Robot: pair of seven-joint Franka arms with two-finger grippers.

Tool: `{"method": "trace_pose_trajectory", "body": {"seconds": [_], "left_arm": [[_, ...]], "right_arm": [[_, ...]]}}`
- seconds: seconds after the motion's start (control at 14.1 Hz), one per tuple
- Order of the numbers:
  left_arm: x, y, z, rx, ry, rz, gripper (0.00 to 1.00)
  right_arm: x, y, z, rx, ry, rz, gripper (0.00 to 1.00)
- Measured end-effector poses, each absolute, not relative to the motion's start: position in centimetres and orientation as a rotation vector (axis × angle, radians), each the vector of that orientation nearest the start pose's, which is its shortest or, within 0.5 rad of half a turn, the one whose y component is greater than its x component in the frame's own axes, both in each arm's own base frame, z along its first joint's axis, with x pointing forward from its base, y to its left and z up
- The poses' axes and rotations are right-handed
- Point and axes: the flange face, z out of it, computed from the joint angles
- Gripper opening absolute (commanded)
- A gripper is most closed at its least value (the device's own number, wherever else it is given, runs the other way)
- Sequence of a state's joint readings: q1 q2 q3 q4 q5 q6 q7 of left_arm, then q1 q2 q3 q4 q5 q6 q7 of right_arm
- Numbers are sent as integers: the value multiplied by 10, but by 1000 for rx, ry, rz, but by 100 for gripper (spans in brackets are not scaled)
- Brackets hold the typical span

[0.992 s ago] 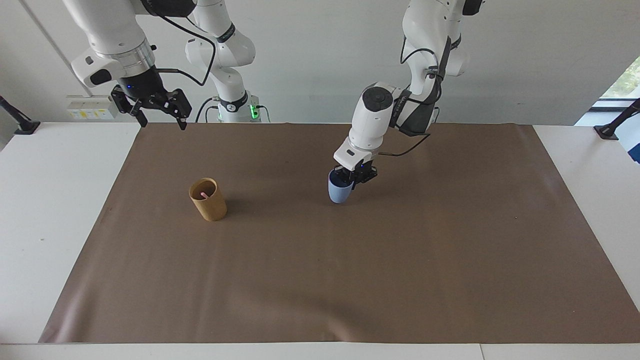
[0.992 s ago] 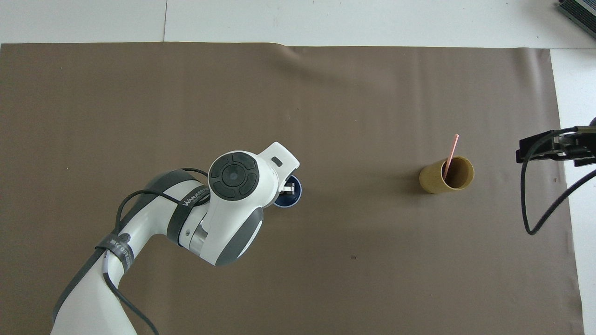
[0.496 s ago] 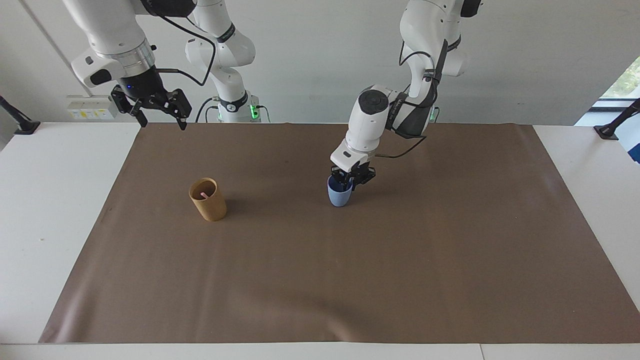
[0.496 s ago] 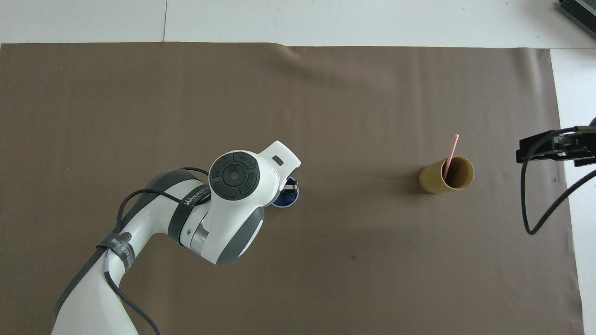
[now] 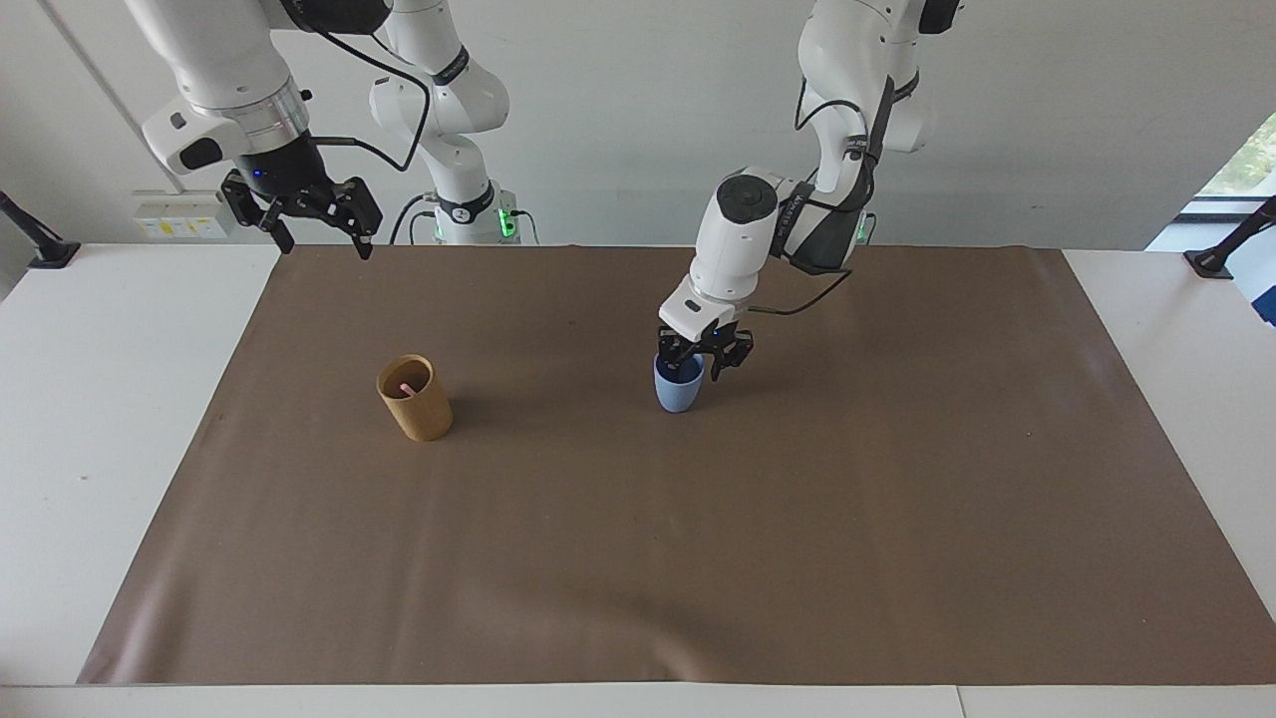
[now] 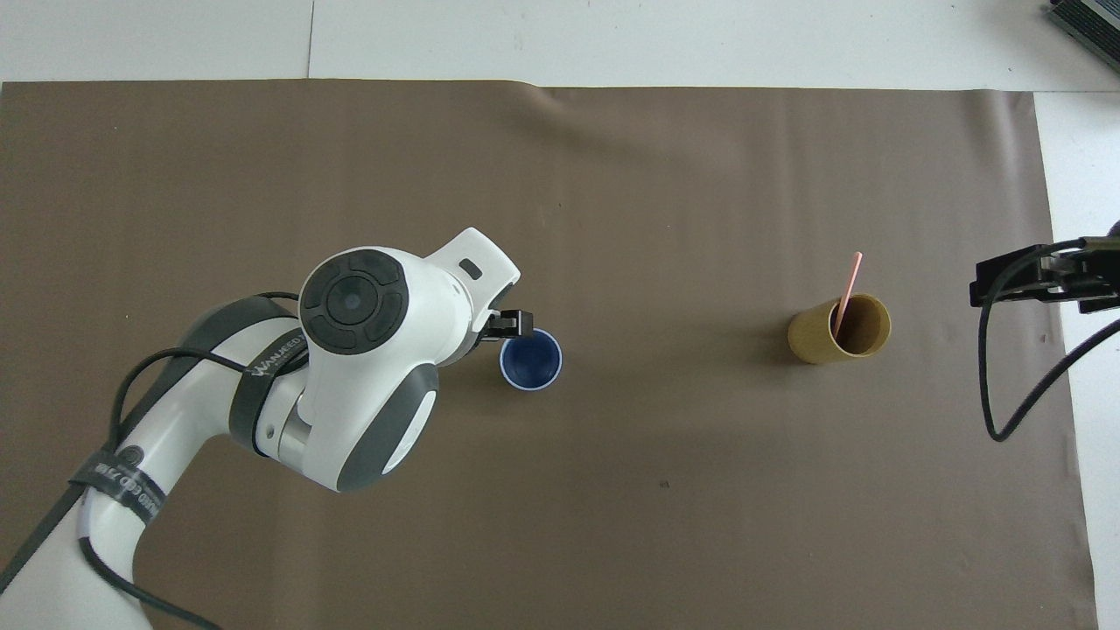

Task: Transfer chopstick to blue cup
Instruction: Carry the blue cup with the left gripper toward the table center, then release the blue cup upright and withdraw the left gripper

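Note:
The blue cup (image 5: 679,391) stands upright on the brown mat (image 5: 638,558) near the middle; the overhead view shows its empty inside (image 6: 530,360). My left gripper (image 5: 694,361) is open just above the cup's rim, its fingers apart on either side; its tip (image 6: 512,324) shows beside the cup from above. One pale pink chopstick (image 6: 846,284) stands in the tan cup (image 6: 838,331) toward the right arm's end, and only its tip (image 5: 405,387) shows in the facing view. My right gripper (image 5: 319,227) waits open, high over the mat's edge by its base.
The tan cup (image 5: 417,401) and the blue cup stand about level, well apart. White table (image 5: 120,419) surrounds the mat. A black cable (image 6: 1006,367) hangs from the right gripper.
The left gripper has opened and let go of the blue cup, then risen slightly. The cup, held in the grip a second ago, now stands upright. The right arm has not moved.

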State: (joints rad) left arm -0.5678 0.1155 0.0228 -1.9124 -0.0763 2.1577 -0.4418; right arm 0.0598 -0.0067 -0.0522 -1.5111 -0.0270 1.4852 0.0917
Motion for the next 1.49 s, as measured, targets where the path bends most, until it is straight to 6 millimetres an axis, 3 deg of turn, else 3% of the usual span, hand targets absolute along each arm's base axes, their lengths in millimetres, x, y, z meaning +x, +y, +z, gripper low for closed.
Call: {"method": "trace_pose_trajectory", "body": {"seconds": [0.43,0.85,1.06,1.49], "left_arm": [[531,-160,549,-3227,194,-130,100],[539,-43,639,-3190,331,-120,100],[536,-20,658,-3180,336,-73,100],[535,-27,664,-3161,360,-26,100]], "right_arm": [[544,1,649,-3166,137,28,100],[544,1,649,-3166,137,28,100],[544,1,649,-3166,137,28,100],[544,1,649,-3166,137,28,100]]}}
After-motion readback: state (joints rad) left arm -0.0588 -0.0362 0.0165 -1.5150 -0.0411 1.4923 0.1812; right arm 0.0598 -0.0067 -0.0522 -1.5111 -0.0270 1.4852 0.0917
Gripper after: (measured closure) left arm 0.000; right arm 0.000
